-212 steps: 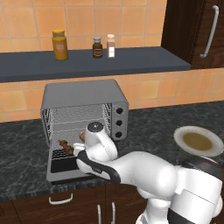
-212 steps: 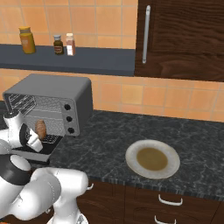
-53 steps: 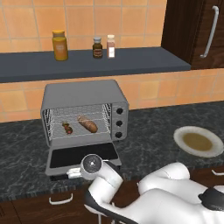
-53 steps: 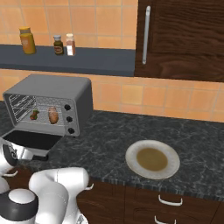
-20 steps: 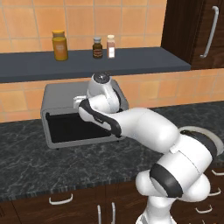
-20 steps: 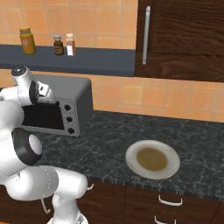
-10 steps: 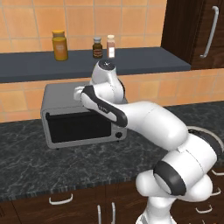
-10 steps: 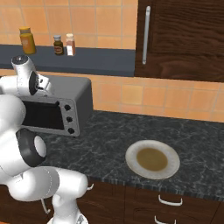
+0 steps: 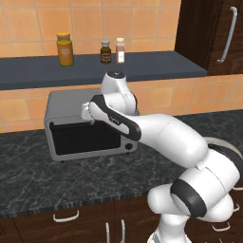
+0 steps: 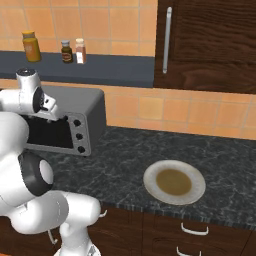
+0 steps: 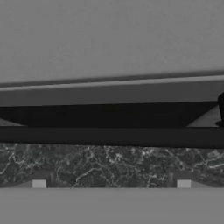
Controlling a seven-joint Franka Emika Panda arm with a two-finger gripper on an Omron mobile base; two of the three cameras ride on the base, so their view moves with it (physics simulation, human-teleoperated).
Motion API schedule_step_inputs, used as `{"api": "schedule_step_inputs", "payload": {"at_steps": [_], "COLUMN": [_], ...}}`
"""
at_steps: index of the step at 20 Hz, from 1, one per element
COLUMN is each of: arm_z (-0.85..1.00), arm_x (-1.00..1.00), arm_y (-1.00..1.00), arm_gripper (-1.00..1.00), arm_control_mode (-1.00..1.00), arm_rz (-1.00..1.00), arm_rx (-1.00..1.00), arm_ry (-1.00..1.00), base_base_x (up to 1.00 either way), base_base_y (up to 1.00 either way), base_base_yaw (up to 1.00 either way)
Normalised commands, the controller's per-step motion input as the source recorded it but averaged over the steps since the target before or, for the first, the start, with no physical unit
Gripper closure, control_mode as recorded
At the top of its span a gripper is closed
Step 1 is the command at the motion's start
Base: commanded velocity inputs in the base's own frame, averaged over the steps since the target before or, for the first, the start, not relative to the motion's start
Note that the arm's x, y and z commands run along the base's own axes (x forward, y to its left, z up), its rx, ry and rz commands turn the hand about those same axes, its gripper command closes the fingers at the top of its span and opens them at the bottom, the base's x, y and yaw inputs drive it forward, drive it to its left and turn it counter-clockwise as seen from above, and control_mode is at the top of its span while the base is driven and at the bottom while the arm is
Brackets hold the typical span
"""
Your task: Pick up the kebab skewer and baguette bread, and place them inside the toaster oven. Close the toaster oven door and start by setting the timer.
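Observation:
The toaster oven [image 9: 64, 102] stands on the dark counter, a boxy grey unit also seen from the other side as the toaster oven [image 10: 90, 107]. The toaster oven door [image 9: 85, 139] is up and shut, its glass dark. The kebab skewer and the baguette bread are hidden. My gripper [image 9: 88, 113] sits at the top front edge of the oven, just above the door [image 10: 47, 132]. In the hand view the gripper [image 11: 111, 183] is open with nothing between its fingertips [image 11: 39, 181], looking down over the door's top edge to the counter. Round black knobs [image 10: 78, 135] run down the oven's right side.
A white plate [image 10: 174, 181] with a brown centre lies on the counter to the right. Behind the oven a dark shelf [image 9: 142, 64] carries an orange jar [image 9: 65, 49] and two small bottles [image 9: 105, 51]. A dark cabinet with a bar handle [image 10: 166, 40] hangs at the upper right.
My wrist has sunk and shifted a little to the right over the oven's top front. The door stays shut and the jaws stay wide.

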Motion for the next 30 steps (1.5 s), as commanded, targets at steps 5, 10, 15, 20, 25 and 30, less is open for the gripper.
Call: {"api": "schedule_step_inputs", "payload": {"at_steps": [5, 10, 15, 20, 25, 30], "arm_z": [-0.34, -0.04, -0.07, 0.00, -0.18, -0.21], "arm_x": [-0.02, -0.03, -0.16, -0.43, -0.18, -0.06], "arm_y": [0.00, 0.00, -0.05, 0.00, -0.01, -0.13], "arm_gripper": [-1.00, -1.00, -1.00, -1.00, -1.00, -1.00], "arm_control_mode": [-1.00, -1.00, -1.00, -1.00, -1.00, -1.00], "arm_rz": [0.00, 0.00, 0.00, 0.00, -0.09, -0.16], "arm_rx": [0.00, 0.00, 0.00, 0.00, 0.00, 0.00], "arm_ry": [0.12, 0.03, 0.00, 0.00, 0.01, 0.00], "base_base_x": [0.00, 0.00, 0.00, 0.00, 0.00, 0.00], "base_base_y": [0.00, 0.00, 0.00, 0.00, 0.00, 0.00], "base_base_yaw": [0.00, 0.00, 0.00, 0.00, 0.00, 0.00]}}
